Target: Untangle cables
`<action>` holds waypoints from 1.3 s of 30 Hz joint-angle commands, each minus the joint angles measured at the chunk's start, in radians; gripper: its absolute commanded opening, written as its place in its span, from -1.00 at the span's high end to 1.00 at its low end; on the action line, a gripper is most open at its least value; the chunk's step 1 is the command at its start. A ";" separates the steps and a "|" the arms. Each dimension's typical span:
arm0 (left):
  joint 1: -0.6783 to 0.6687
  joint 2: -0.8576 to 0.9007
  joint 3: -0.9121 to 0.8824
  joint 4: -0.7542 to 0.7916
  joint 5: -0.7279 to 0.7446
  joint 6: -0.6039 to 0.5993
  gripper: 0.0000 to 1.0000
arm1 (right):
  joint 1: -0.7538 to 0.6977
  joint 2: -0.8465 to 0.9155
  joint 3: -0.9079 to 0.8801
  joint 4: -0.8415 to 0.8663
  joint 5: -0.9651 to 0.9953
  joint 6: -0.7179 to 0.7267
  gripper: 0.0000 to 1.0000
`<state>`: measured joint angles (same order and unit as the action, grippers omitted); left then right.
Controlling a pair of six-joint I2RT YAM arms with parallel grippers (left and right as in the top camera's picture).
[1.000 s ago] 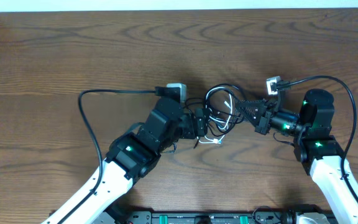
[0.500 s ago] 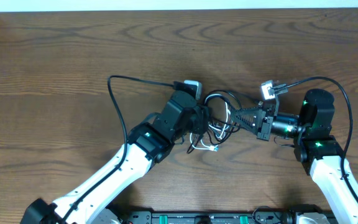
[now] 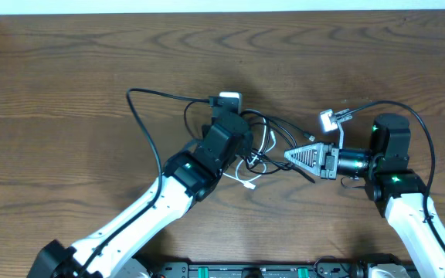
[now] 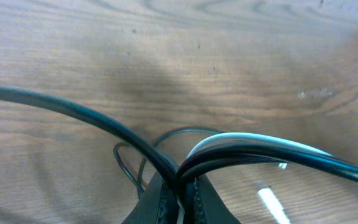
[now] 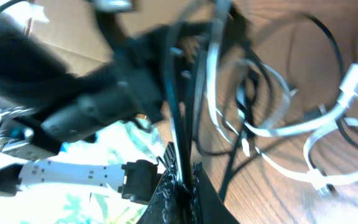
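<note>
The cables (image 3: 273,131) lie in a knot of thin black loops mid-table, with a white cord (image 3: 247,176) trailing out toward the front. My left gripper (image 3: 246,143) sits at the knot's left side. The left wrist view shows this gripper (image 4: 180,186) shut on a bundle of black and white cables (image 4: 260,149) that arch up out of its jaws. My right gripper (image 3: 288,155) points left at the knot's right side. In the right wrist view it (image 5: 182,180) is shut on a black cable (image 5: 176,106). White cord loops (image 5: 328,118) rest on the wood to the right.
The left arm's own thick black wire (image 3: 141,123) loops out over the table to the left of the knot. The right arm's wire (image 3: 427,123) arcs over at the right. The table's far edge (image 3: 207,11) runs along the top.
The left arm swung up into the knot and its jaws closed on the cable bundle. The right gripper shifted slightly down and left, still shut, and the loops stretched between the two.
</note>
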<state>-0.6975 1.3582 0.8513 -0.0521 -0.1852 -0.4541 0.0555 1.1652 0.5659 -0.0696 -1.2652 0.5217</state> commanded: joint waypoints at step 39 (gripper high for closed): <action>0.187 -0.538 0.011 -0.093 0.201 -0.044 0.84 | -0.098 -0.002 0.003 -0.420 1.221 0.263 0.84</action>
<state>-0.5617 0.8566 0.8513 -0.1390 0.0540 -0.4973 -0.0170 1.1641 0.5701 -0.4850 -0.1513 0.7795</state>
